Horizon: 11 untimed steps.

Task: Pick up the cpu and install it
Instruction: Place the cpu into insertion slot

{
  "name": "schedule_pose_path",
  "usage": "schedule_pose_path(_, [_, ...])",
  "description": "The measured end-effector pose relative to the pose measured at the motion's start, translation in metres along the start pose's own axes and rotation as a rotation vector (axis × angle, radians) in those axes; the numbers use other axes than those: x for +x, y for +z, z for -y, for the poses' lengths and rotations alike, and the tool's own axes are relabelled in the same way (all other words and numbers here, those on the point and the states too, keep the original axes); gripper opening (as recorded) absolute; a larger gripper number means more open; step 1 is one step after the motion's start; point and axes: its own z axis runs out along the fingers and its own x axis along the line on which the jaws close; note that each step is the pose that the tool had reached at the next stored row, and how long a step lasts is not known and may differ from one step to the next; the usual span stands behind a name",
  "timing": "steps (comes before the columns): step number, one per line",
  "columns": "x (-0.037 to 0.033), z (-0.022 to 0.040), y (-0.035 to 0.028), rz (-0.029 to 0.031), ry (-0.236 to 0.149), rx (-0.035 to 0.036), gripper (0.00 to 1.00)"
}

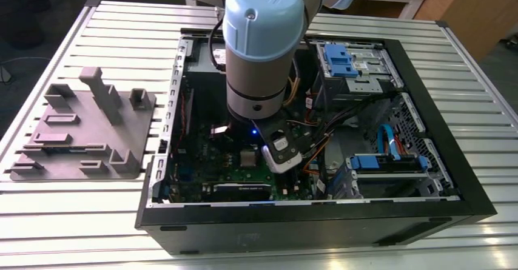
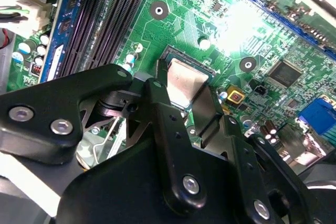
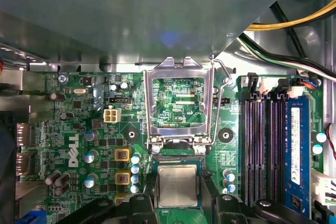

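CPU (image 3: 178, 186) was low inside the open computer case (image 1: 307, 227), in the socket of the green board (image 3: 79, 129). It sat just beside the hinge of the silvery socket frame (image 3: 149, 103), which stood folded open with its wire lever (image 3: 224, 80) up. Whether the chip was fully seated or a little above the socket bed, I could not tell. The gripper (image 2: 186, 85) was around it. Its two black fingers (image 2: 164, 114) stood at two opposite edges of the chip and, in both wrist views, seemed closed on it, with no gap visible between finger and metal.

In my judgement the step in hand was the placing of the chip into the socket. To do it well, the chip should be kept level and square to the socket. It should go straight down without any sliding to the side, because the contacts under it are probably delicate. No pressing force seems needed. The open frame and the lever were near the fingers, so touching them was a risk.

In the exterior view the arm (image 1: 259, 45) had its thick last segment nearly upright over the board, with the wrist deep in the case, toward the near wall. The grey tray (image 1: 133, 130) lay on the table (image 1: 81, 233) at the exterior view's left, close beside the case
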Motion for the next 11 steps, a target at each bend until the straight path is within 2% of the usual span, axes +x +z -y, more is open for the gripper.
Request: schedule_pose_path(11, [0.0000, 0.0000, 0.0016, 0.0001, 0.000, -0.0002, 0.46])
